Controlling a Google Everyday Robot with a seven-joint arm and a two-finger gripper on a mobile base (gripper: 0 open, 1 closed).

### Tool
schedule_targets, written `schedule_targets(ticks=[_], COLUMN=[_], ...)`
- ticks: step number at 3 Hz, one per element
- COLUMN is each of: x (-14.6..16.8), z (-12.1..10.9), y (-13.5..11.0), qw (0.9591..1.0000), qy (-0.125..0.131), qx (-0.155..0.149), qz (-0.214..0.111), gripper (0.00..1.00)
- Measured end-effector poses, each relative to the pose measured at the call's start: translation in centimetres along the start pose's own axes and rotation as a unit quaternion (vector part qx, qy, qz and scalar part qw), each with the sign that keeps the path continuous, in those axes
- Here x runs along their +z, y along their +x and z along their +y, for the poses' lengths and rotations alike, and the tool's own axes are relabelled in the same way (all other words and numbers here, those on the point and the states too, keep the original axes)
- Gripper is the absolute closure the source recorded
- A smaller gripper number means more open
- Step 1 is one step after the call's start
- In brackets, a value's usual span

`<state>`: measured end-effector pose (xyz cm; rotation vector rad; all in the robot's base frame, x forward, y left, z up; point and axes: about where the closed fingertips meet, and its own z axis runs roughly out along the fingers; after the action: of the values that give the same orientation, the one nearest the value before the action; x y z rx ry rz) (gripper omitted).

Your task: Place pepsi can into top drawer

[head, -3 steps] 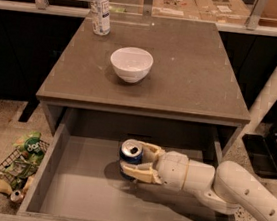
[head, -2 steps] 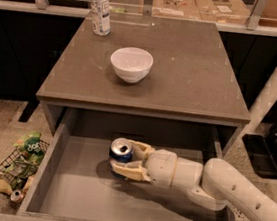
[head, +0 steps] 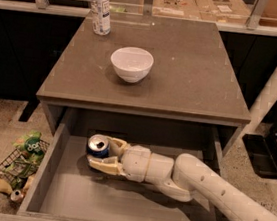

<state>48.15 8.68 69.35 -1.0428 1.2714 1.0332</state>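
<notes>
The pepsi can (head: 98,146), blue with a silver top, is inside the open top drawer (head: 132,202), toward its back left. My gripper (head: 102,153) is shut on the can, with one cream finger (head: 117,143) behind it and the other below in front. The white arm reaches in from the lower right across the drawer. I cannot tell whether the can rests on the grey drawer bottom or hangs just above it.
A white bowl (head: 131,64) stands on the brown table top (head: 193,74). A clear plastic bottle (head: 100,8) stands at its back left corner. A wire basket of trash (head: 18,166) sits on the floor left of the drawer.
My gripper has carried the can leftward and a little deeper into the drawer, from the middle toward the back left.
</notes>
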Motion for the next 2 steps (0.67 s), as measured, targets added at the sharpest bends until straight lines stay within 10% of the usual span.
schedule_targets(ticks=[2], x=[3.14], z=[1.18], y=[0.56], qw=[0.9980], qy=[-0.013], qx=[-0.059], qz=[0.021], gripper=[1.00])
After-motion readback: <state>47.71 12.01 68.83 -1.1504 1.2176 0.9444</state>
